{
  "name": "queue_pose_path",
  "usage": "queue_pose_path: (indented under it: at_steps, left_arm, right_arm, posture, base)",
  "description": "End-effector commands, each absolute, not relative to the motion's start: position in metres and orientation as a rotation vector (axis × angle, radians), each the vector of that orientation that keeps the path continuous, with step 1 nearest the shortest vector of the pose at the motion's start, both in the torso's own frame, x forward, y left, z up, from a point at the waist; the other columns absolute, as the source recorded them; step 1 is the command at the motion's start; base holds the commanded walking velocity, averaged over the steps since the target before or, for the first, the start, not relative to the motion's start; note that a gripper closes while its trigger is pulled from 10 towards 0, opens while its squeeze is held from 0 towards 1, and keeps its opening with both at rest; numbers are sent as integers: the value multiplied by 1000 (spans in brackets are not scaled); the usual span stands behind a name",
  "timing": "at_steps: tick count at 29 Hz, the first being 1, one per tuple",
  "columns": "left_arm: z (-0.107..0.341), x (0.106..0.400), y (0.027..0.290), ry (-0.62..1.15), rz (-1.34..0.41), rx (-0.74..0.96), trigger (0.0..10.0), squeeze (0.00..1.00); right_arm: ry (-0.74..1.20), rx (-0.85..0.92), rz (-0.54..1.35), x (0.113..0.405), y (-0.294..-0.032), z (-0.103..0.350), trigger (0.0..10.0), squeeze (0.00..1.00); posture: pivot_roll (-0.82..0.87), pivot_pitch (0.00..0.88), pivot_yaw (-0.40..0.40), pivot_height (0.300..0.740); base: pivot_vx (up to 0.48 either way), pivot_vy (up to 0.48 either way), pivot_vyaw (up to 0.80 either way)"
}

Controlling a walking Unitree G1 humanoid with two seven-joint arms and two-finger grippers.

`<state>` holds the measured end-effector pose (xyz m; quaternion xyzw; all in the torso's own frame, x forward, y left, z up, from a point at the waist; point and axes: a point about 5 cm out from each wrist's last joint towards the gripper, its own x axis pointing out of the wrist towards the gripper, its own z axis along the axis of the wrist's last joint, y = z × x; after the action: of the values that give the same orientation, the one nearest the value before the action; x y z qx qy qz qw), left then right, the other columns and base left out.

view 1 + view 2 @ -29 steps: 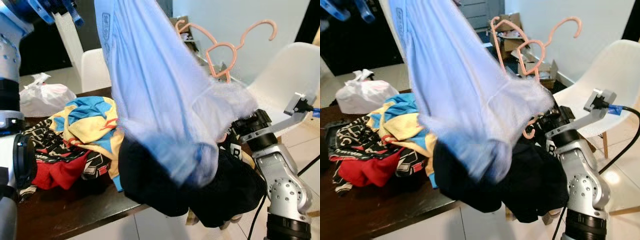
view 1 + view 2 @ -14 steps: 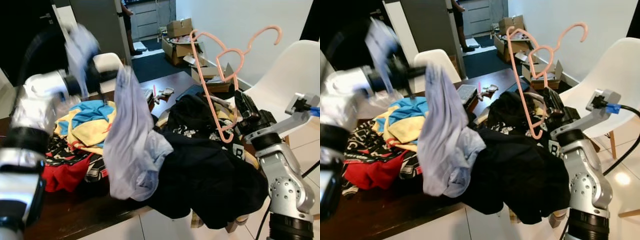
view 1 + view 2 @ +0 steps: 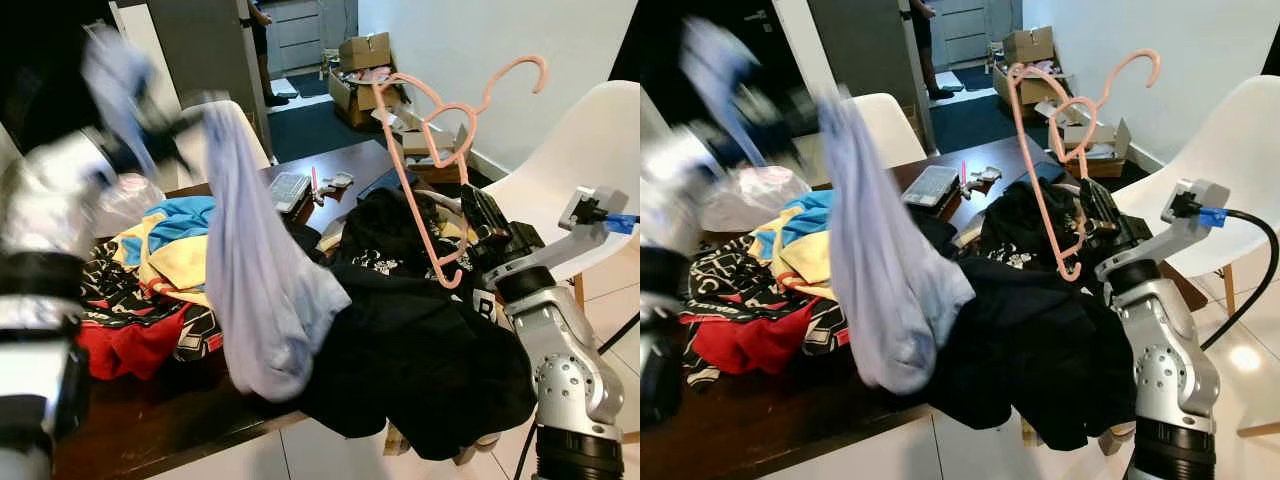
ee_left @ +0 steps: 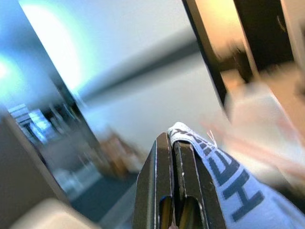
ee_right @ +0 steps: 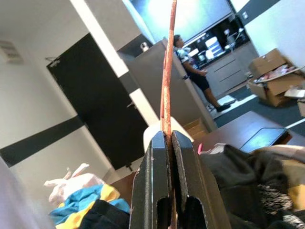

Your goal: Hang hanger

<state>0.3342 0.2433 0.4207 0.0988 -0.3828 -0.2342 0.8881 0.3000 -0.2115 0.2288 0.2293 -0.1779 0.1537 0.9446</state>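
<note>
One pink plastic hanger stands upright above the table's right end, with my right gripper [image 3: 470, 205] shut on its lower bar. In the right wrist view the pink bar [image 5: 167, 71] rises edge-on from between the shut fingers [image 5: 155, 157]. My left gripper [image 3: 180, 125], blurred by motion, is raised at the upper left and shut on the collar of a light blue garment [image 3: 260, 290]. That garment hangs down to the table's front edge. The left wrist view has the printed collar [image 4: 228, 181] pinched beside the black fingers [image 4: 162, 162].
A dark wooden table [image 3: 130, 430] carries a colourful clothes pile [image 3: 160, 260], a black garment [image 3: 420, 340] spilling over the front edge and a white plastic bag [image 3: 125, 200]. White chairs stand at right [image 3: 590, 150] and behind [image 3: 885, 125]. Cardboard boxes [image 3: 360, 50] and a person [image 5: 190, 67] are at the back.
The left arm swung the blue garment down from in front of the camera, then lifted it again to the upper left. The right gripper and hanger barely moved.
</note>
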Motion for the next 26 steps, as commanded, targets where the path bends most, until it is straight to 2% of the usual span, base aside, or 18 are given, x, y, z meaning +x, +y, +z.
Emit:
queue_pose_path:
  at_steps: [1,3,5,6,8,10,12,13,15,22,23,24,26]
  left_arm:
    - [426,328,256,-824,-427,181,0,0]
    - [450,313,271,-909,-300,233,0,0]
    - [456,308,276,-929,-250,262,0,0]
    - [461,302,285,-930,-166,320,0,0]
    - [465,294,307,-896,41,444,0,0]
    - [465,294,307,-896,41,444,0,0]
    - [465,283,335,-838,301,523,0,0]
    - [465,283,335,-838,301,523,0,0]
    - [466,272,352,-806,461,557,0,0]
    - [460,270,361,-763,567,571,0,0]
    - [446,285,352,-715,504,558,2118,0]
    - [429,303,341,-669,428,537,9647,0]
    - [417,314,332,-639,378,521,9647,0]
  right_arm:
    - [-363,470,318,302,-210,228,10000,0]
    - [-361,469,323,303,-210,228,10000,0]
    - [-360,469,325,304,-210,228,10000,0]
    - [-358,468,330,305,-209,228,10000,0]
    - [-357,468,341,307,-206,229,10000,0]
    - [-357,468,341,307,-206,229,10000,0]
    - [-355,468,353,309,-204,229,10000,0]
    - [-355,468,353,309,-204,229,10000,0]
    - [-354,467,358,310,-203,229,10000,0]
    - [-352,464,360,310,-203,229,10000,0]
    - [-351,462,360,310,-203,229,10000,0]
    - [-350,459,359,310,-203,229,10000,0]
    - [-349,458,359,310,-203,228,10000,0]
  posture:
    - [-91,0,96,710]
    - [-80,0,90,710]
    - [-80,0,90,710]
    - [-68,0,80,710]
    - [-57,0,70,710]
    - [-57,0,70,710]
    - [-52,0,64,710]
    - [-52,0,64,710]
    - [-52,0,62,710]
    - [-54,0,63,710]
    - [-58,0,66,710]
    - [-58,0,66,710]
    - [-66,0,68,710]
  base:
    - [0,0,0]
    - [0,0,0]
    - [0,0,0]
    - [0,0,0]
    - [0,0,0]
    - [0,0,0]
    - [0,0,0]
    - [0,0,0]
    - [0,0,0]
    - [0,0,0]
    - [0,0,0]
    - [0,0,0]
    - [0,0,0]
